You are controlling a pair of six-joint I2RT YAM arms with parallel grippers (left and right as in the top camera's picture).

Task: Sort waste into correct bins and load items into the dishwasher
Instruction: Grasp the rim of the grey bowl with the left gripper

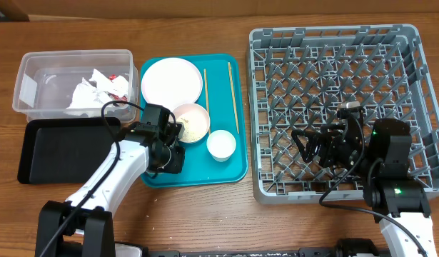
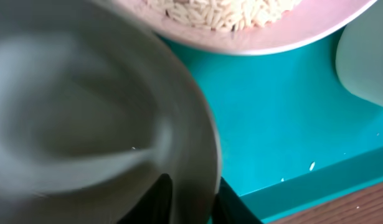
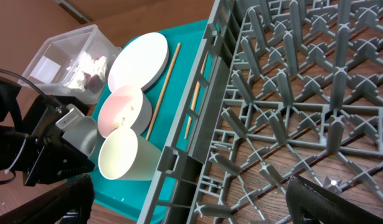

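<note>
The left gripper pinches the smooth rim of a grey bowl, its fingers closed on either side. The right gripper hangs spread wide and empty over the pegs of the grey lattice dish rack. On the teal tray, a round white cup sits just beside a pink bowl of rice. Beyond these are the flat white plate and the thin chopsticks. The matte black tray lies bare, and behind it the clear tub holds crumpled paper.

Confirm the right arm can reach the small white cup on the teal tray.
Probably, but not straight across: the grey plastic rack's lattice wall stands between the right gripper and the cup.
</note>
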